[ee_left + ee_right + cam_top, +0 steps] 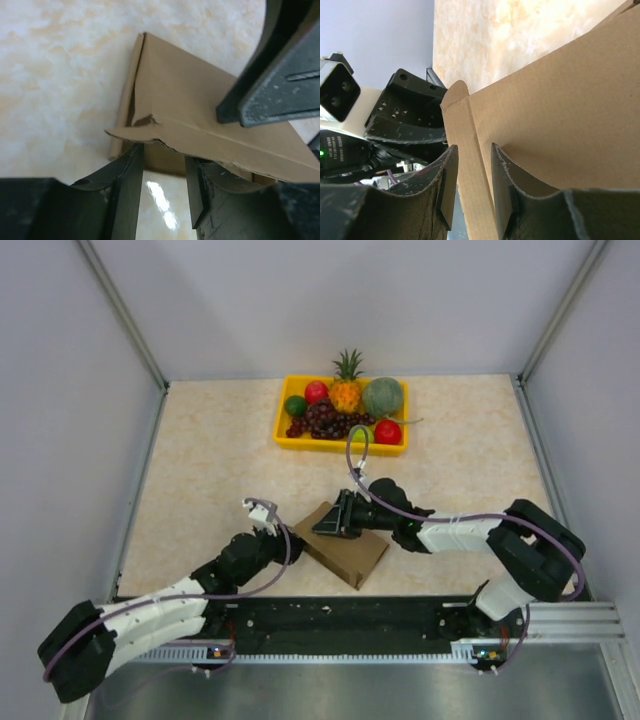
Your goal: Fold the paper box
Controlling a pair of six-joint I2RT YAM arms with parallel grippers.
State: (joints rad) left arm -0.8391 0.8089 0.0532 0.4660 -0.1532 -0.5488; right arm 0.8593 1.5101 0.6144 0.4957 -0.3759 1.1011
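The paper box point(350, 552) is a brown cardboard carton, partly folded, lying near the table's front middle. My left gripper point(296, 537) is at its left edge. In the left wrist view this gripper point(164, 155) stands open, its fingertips tucked under a torn-edged flap of the box point(190, 100), with bare table showing between the fingers. My right gripper point(338, 520) sits on the box's far left corner. In the right wrist view it point(474, 150) is partly open around a narrow folded strip of the box point(560, 110). The right gripper's dark finger point(280, 75) presses on the box top.
A yellow fruit tray point(330, 445) with plastic fruit stands at the back middle. Grey walls close in the table on the left, right and back. The arms' black base rail point(400, 620) runs along the near edge. The left arm's wrist point(400, 115) is close beside the right fingers.
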